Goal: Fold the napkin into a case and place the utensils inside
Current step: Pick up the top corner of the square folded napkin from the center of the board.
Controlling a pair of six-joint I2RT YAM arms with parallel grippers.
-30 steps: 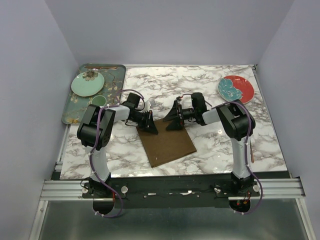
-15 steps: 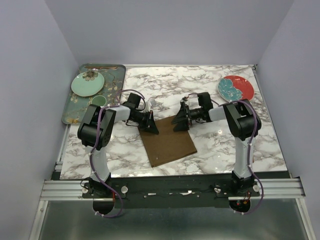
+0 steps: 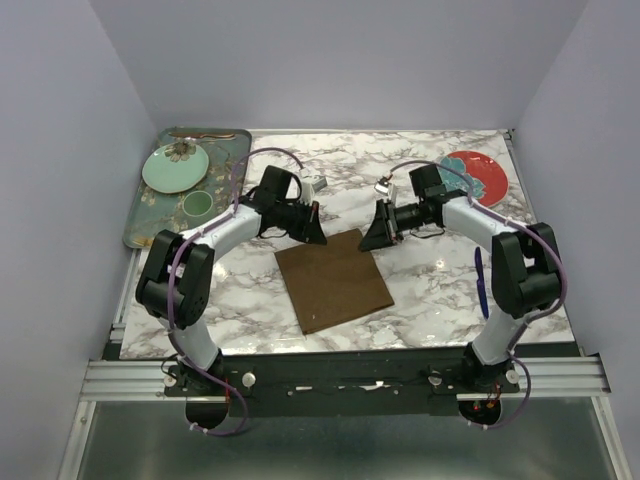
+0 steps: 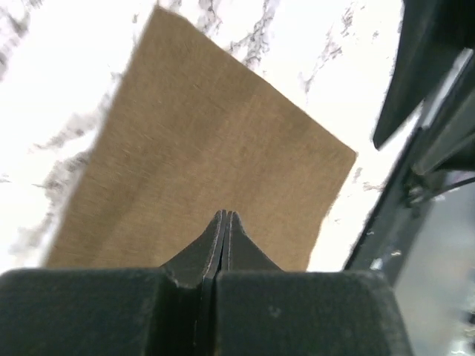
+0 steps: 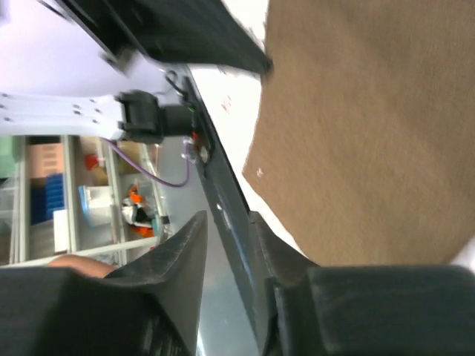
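Marble table (image 3: 440,290), top view: napkin (image 3: 333,280) is lying flat, unfolded, mid-table, w/ left gripper (image 3: 318,238) hovering over the middle of its far edge & right gripper (image 3: 372,240) near its far right corner and the blue-handled utensil (image 3: 481,283) lying by the rt arm. Left wrist: jaws are pressing shut on nothing, cloth just beyond. Right wrist: jaws are showing a narrow, empty gap; first fold prob. not begun, so the next move needs a far corner actually pinched.

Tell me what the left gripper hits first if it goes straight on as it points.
Most likely the napkin: the left gripper, shut, aims down at the flat brown cloth in its wrist view; how far above is unclear.
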